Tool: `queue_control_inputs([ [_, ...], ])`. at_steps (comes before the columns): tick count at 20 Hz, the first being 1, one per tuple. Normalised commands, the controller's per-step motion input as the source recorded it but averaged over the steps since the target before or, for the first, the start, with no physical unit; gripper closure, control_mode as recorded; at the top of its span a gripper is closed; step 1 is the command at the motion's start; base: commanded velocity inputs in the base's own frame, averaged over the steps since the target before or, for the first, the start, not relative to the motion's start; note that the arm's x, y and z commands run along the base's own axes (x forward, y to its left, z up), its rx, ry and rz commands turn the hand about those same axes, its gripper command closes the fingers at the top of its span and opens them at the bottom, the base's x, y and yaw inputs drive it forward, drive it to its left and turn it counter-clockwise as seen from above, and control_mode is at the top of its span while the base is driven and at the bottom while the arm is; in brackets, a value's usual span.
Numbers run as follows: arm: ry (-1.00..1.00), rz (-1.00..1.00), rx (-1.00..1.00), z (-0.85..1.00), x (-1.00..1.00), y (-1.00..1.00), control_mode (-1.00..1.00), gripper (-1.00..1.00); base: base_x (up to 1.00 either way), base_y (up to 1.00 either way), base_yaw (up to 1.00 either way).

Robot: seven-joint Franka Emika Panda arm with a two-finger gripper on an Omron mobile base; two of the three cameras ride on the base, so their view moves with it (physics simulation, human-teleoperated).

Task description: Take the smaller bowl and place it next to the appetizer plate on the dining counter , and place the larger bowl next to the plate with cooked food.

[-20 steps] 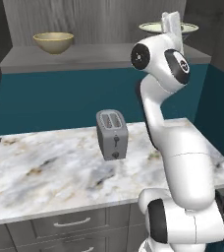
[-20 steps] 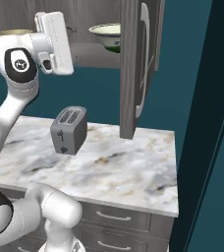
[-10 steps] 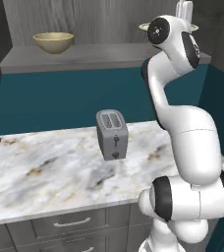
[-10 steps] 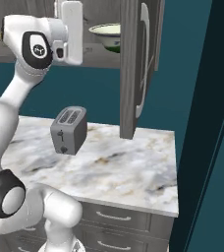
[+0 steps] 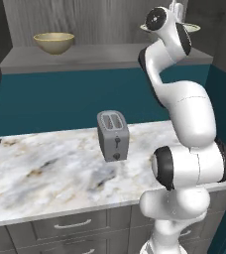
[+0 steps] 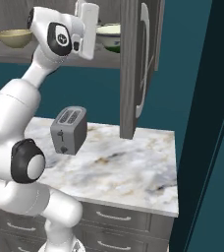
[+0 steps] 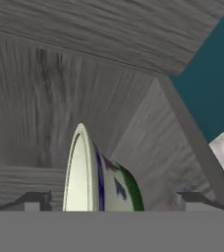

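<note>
The larger bowl (image 7: 92,177), cream with a green pattern, stands on the right end of the cabinet shelf (image 5: 85,57). In the hand view it shows edge-on, lying between my gripper's (image 7: 114,202) spread fingertips (image 7: 35,201) without touching them. The gripper is open and raised to shelf height right at the bowl's (image 6: 109,33) rim (image 5: 192,27). The smaller bowl (image 5: 54,42), tan-yellow, rests at the shelf's left end (image 6: 14,37), well away from the hand. The appetizer plate, the plate with cooked food and the dining counter are out of view.
A grey toaster (image 5: 113,135) stands on the marbled counter (image 5: 45,173) below the shelf. The open grey cabinet door (image 6: 133,69) hangs just right of the hand. A teal wall backs the counter, with drawers under it.
The arm has stretched upward and forward, carrying the open hand up to shelf height and in at the larger bowl. Bowls and toaster have not moved.
</note>
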Motion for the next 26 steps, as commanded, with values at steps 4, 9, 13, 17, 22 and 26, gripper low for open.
queue_control_inputs([
  [4, -0.03, 0.00, 0.05, -0.30, 1.00, 0.04, -1.00, -1.00, 0.00, 0.00, 0.00],
  [9, -0.05, 0.00, 0.06, -0.18, 0.97, 0.05, -1.00, -1.00, 0.00, 0.00, 0.00],
  [13, -0.07, 0.00, 0.05, -0.16, 0.65, 0.04, -1.00, 1.00, 0.00, 0.00, 0.00],
  [17, -0.05, -0.01, 0.06, -0.23, 0.33, 0.00, -1.00, 1.00, 0.00, 0.00, 0.00],
  [22, 0.00, -0.09, 0.05, -0.42, 0.12, -0.01, -1.00, 1.00, 0.00, 0.00, 0.00],
  [26, 0.00, -0.12, 0.06, -0.47, 0.00, -0.05, -1.00, 1.00, 0.00, 0.00, 0.00],
])
